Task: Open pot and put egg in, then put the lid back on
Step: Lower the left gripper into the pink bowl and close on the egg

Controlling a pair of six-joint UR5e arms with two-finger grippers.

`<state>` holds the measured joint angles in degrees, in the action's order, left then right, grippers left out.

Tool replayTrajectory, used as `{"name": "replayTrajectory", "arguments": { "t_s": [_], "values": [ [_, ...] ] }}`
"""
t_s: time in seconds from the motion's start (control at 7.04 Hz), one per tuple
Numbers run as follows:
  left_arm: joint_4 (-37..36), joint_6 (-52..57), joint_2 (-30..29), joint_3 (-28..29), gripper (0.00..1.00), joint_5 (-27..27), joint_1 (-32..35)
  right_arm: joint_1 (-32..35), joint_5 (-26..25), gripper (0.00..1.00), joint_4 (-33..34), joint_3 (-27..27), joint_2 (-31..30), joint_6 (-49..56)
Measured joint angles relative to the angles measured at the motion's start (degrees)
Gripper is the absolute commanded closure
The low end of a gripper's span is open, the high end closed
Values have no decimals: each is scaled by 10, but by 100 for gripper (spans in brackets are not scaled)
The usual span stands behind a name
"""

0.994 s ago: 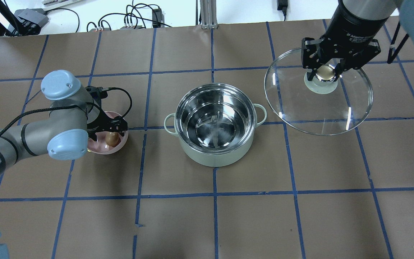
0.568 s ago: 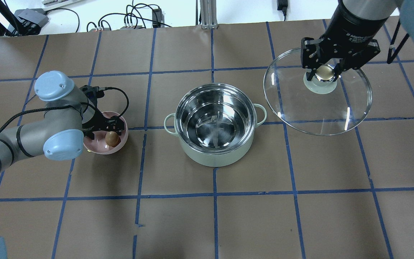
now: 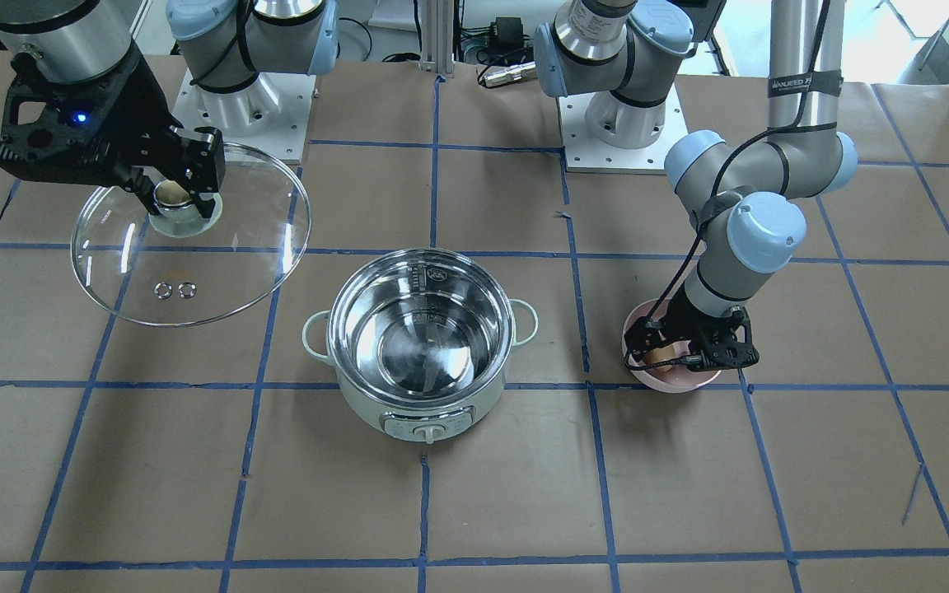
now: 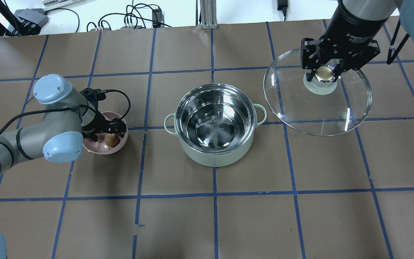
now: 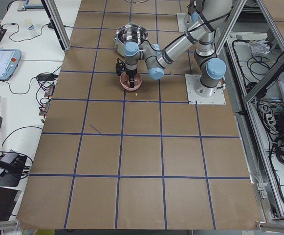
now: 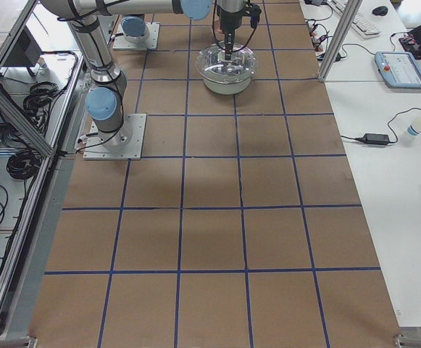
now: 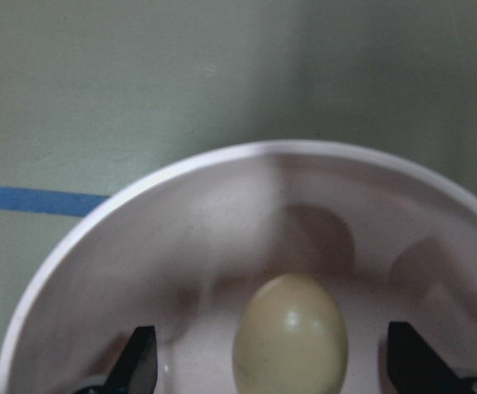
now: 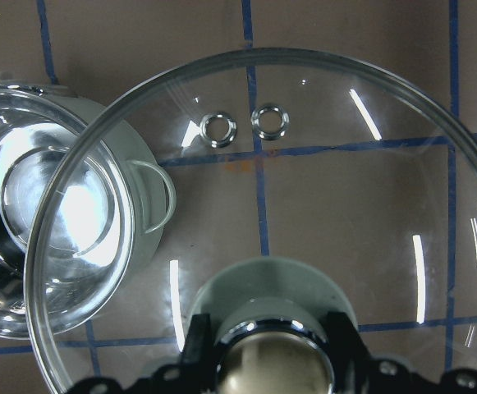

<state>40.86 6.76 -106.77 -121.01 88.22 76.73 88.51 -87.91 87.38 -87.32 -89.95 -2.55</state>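
Well, the brown-papered table [image 4: 300, 223] with its blue tape grid fills most of what I see; the pot [image 4: 214, 160] stands uncovered near its middle, shiny steel inside showing, control dial turned away from the robot; the lid [image 4: 318, 111] is held up clear of the table, off to the pot's right and apart from it, its two vent holes on the side away from the robot; the right gripper [image 4: 325, 73] is clamped on the lid's cream-gold knob [image 3: 171, 194], a finger pressed to either side; over on the left a pink bowl [image 4: 102, 152] sits on the table, well apart from the pot; the left gripper [image 7: 275, 365] reaches down into it with jaws spread wide, holding nothing, a gap showing between each finger and the egg [image 7: 290, 336]; the egg lies in the bowl's bottom, between those fingers.
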Motion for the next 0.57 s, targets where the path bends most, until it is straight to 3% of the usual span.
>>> {"name": "replayTrajectory", "arguments": {
  "t_s": [0.28,0.43,0.57],
  "values": [
    [0,1,-3,-1,12,1,0,0,-1,100,-3,0,0,0],
    [0,1,-3,-1,24,1,0,0,-1,100,-3,0,0,0],
    [0,1,-4,-1,46,0,0,0,-1,100,-4,0,0,0]
  ]
}}
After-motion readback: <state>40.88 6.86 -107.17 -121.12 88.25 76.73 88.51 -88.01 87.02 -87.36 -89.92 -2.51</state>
